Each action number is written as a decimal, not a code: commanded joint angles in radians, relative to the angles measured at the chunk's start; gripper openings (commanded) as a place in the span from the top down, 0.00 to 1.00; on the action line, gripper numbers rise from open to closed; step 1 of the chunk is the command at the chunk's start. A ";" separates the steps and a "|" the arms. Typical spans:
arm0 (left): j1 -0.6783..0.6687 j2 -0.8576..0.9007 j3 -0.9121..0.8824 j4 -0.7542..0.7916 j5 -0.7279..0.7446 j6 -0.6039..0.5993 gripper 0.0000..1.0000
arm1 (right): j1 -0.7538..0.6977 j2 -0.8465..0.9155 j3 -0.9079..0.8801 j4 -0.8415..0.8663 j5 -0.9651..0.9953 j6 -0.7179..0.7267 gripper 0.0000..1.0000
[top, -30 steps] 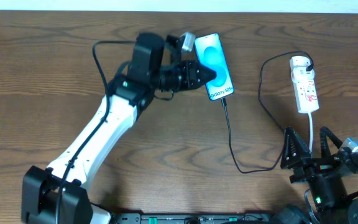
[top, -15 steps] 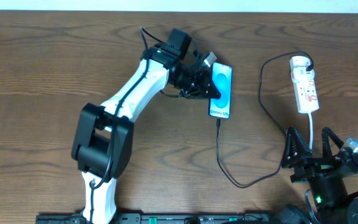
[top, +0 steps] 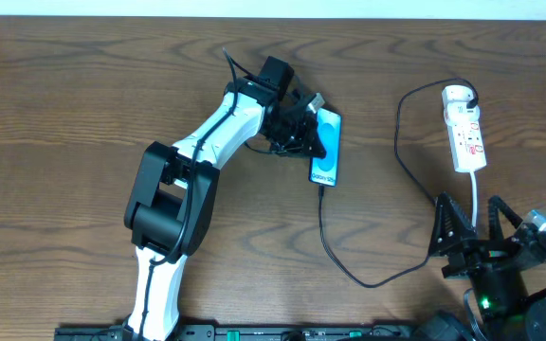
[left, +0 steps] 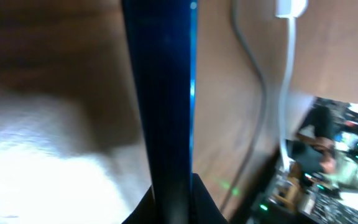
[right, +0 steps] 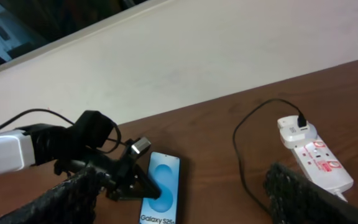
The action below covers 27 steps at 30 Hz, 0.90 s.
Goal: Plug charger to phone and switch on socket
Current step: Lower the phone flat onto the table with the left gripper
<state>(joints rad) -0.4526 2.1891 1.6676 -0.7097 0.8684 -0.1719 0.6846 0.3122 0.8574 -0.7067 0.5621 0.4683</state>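
The phone [top: 328, 145] with its light-blue screen is held above the table's centre back; it also shows in the right wrist view [right: 164, 186] and edge-on in the left wrist view [left: 163, 93]. My left gripper [top: 317, 134] is shut on the phone's left edge. The charger cable [top: 349, 270] runs from the phone's bottom end, loops right and up to the white socket strip [top: 464, 130], where its plug sits. The strip also shows in the right wrist view [right: 312, 155]. My right gripper [top: 477, 232] is open and empty near the front right, just below the strip's cord.
The strip's white cord [top: 475, 204] runs down toward my right arm. A white wall [right: 197, 56] stands behind the table's far edge. Black robot cables [top: 245, 76] loop by the left wrist.
My left arm swung its elbow back and drew the phone a little left and down, tilting it; the cable loop followed to the left. The right arm has not moved.
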 commanded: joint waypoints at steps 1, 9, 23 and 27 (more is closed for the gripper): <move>0.006 -0.002 0.004 0.026 -0.076 0.029 0.92 | -0.008 0.036 0.003 -0.001 0.010 0.033 0.18; -0.003 0.000 -0.034 0.064 -0.068 -0.006 0.92 | -0.008 0.143 0.003 0.010 0.004 0.085 0.17; -0.002 0.134 -0.035 0.065 0.115 -0.032 0.92 | -0.008 0.236 0.003 0.016 0.004 0.103 0.16; -0.002 0.134 -0.035 0.064 0.105 -0.032 0.92 | -0.008 0.236 0.003 0.018 0.004 0.103 0.15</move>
<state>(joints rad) -0.4538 2.3199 1.6344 -0.6456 0.9897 -0.2062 0.6846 0.5461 0.8574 -0.6907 0.5575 0.5594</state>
